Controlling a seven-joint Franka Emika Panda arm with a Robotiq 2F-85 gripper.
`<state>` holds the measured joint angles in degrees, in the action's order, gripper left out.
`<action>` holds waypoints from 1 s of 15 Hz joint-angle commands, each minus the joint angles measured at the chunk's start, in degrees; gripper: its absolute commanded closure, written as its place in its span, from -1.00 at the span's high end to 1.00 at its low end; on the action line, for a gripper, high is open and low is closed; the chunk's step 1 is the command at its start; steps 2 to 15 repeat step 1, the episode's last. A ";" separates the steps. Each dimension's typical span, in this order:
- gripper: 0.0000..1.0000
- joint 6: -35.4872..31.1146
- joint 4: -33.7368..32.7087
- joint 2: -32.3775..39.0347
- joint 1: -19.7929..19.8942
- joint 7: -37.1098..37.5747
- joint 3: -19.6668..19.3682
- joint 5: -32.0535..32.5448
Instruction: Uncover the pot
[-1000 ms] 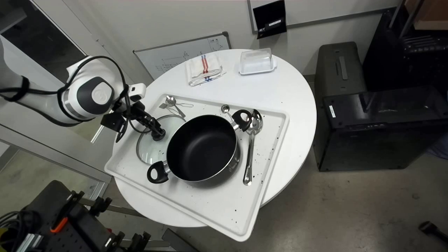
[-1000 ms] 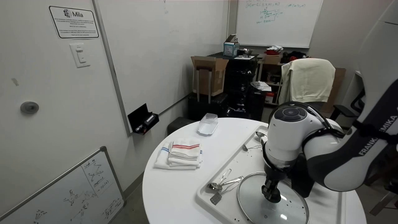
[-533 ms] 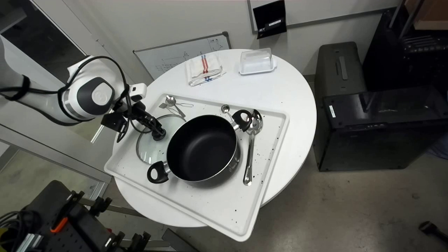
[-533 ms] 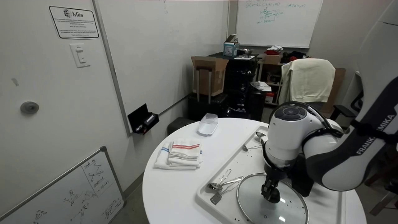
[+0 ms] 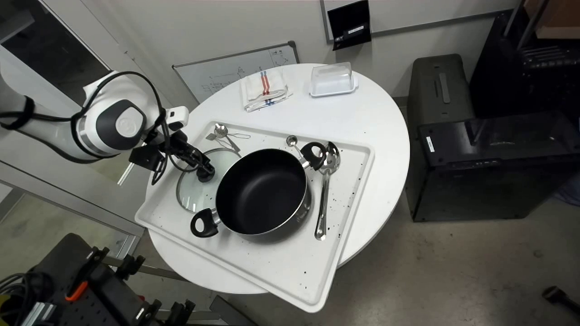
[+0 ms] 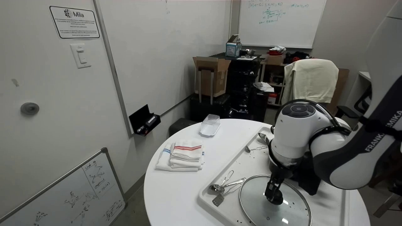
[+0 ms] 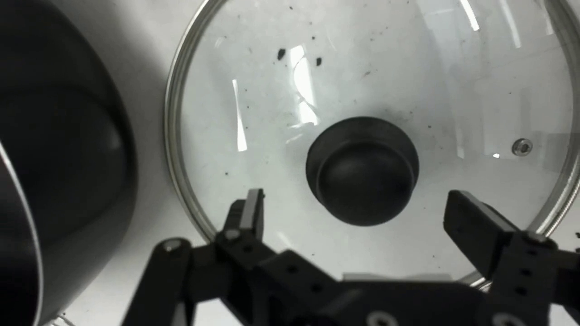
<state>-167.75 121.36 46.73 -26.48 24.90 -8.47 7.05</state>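
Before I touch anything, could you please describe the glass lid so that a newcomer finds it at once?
On the round white table lies a white tray holding a black pot. Beside the pot, below the open gripper, is the round lid. It is clear glass with one central black knob, whereas the deep pot has two side handles.

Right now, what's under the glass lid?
Through the clear glass lid, the white tray shows. Whether the dark specks are on or under the glass is unclear. The black knob hides a patch of tray in the wrist view.
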 commanded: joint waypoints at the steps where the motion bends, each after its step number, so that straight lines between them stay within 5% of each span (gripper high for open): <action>1: 1.00 -2.89 6.60 -5.90 1.27 -4.11 0.84 -1.10; 15: 1.00 -2.89 6.60 -5.90 1.27 -4.11 0.84 -1.10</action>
